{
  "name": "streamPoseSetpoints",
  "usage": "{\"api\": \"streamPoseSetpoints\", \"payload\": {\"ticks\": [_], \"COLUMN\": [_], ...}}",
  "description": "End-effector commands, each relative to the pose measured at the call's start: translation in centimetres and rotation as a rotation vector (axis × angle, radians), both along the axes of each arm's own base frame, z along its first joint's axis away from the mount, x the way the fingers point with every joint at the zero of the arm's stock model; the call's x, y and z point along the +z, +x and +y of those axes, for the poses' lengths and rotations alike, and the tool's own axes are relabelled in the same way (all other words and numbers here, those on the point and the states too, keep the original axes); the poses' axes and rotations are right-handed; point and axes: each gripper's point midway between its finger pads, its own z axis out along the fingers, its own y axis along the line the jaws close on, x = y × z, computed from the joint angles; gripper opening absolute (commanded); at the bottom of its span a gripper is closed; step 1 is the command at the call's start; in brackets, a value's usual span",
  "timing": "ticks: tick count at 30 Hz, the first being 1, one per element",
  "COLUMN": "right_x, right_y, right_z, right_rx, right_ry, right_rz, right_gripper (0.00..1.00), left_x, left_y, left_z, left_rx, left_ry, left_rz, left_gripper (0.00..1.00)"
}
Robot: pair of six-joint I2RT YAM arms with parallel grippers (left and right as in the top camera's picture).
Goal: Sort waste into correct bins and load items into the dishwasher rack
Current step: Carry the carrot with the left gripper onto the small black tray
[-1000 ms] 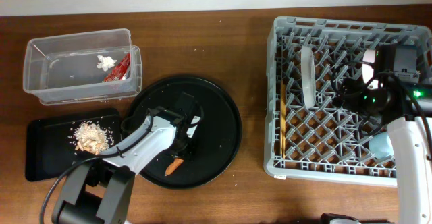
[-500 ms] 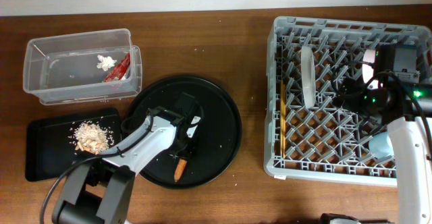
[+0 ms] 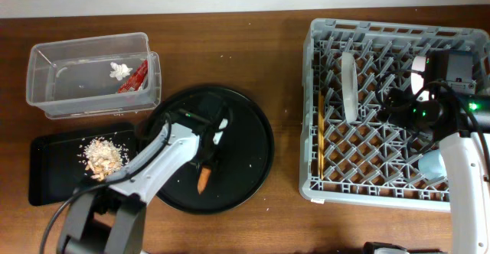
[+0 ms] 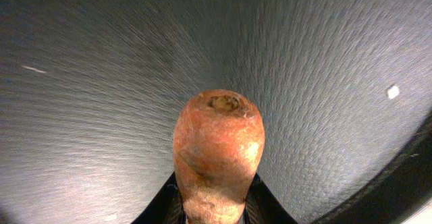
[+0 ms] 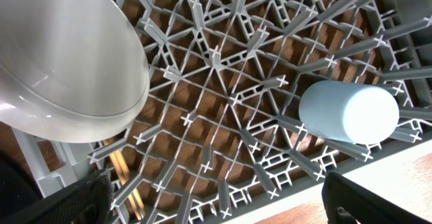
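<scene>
My left gripper (image 3: 207,156) is shut on the orange carrot-like piece (image 3: 204,180) over the large round black tray (image 3: 253,143); in the left wrist view the piece (image 4: 217,150) fills the middle between the fingers. The clear tub (image 3: 53,93) holds the red sachet wrapper (image 3: 135,78) and white tissue (image 3: 119,71). The flat black tray (image 3: 53,177) holds beige food bits (image 3: 99,156). My right gripper (image 5: 216,197) is open and empty above the dishwasher rack (image 3: 321,47), which holds the plate (image 3: 349,86), chopsticks (image 3: 321,135), bowl (image 5: 61,62) and light blue cup (image 5: 348,111).
The rack's grid floor and upright pegs (image 5: 223,69) lie below my right gripper. Small white crumbs (image 4: 393,91) lie on the round black tray. Bare brown table (image 3: 230,40) lies between the bins and the rack.
My left gripper has turned and lifted with the carrot piece, which moved from the round tray's near edge toward its middle. The right arm has not moved.
</scene>
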Motion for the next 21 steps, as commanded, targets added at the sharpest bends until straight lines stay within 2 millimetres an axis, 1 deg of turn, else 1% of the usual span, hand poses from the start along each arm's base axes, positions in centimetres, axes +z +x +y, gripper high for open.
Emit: {"api": "streamPoseSetpoints", "payload": {"ticks": [1, 2, 4, 5, 6, 8, 9, 11, 14, 17, 21], "right_x": [0.0, 0.0, 0.0, 0.0, 0.0, 0.0, 0.0, 0.0, 0.0, 0.0, 0.0], "right_y": [-0.1, -0.1, -0.1, -0.1, -0.1, -0.1, -0.1, -0.1, -0.1, -0.1, -0.1], "right_z": [-0.1, -0.1, -0.1, -0.1, -0.1, 0.0, 0.0, -0.1, -0.1, 0.0, 0.0], "right_rx": [-0.004, -0.004, -0.004, -0.004, -0.003, -0.003, -0.003, -0.003, -0.003, -0.003, -0.003], "right_ry": [0.002, 0.002, 0.002, 0.002, 0.002, 0.002, 0.002, 0.002, 0.002, 0.002, 0.002], "right_rz": [0.002, 0.002, 0.002, 0.002, 0.002, 0.002, 0.002, 0.002, 0.002, 0.002, 0.002], "right_gripper": [0.98, 0.98, 0.98, 0.98, 0.98, 0.98, 0.98, 0.98, 0.98, 0.98, 0.98], "left_x": [5.8, 7.3, 8.7, 9.4, 9.9, 10.5, 10.6, 10.5, 10.6, 10.6, 10.5], "left_y": [3.7, 4.4, 5.2, 5.6, 5.8, 6.2, 6.3, 6.0, 5.0, 4.1, 3.2], "left_z": [1.6, 2.6, 4.6, 6.6, 8.0, 12.1, 13.8, 18.1, 23.5, 26.8, 29.8], "left_rx": [0.053, 0.089, 0.156, 0.221, 0.274, 0.399, 0.448, 0.602, 0.808, 0.943, 1.033], "left_ry": [0.023, 0.011, 0.001, 0.0, -0.001, 0.012, 0.02, 0.036, 0.05, 0.058, 0.073], "left_rz": [-0.199, -0.241, -0.283, -0.304, -0.317, -0.338, -0.34, -0.34, -0.35, -0.365, -0.386], "left_gripper": [0.0, 0.0, 0.0, 0.0, 0.0, 0.0, 0.0, 0.0, 0.0, 0.0, 0.0]}}
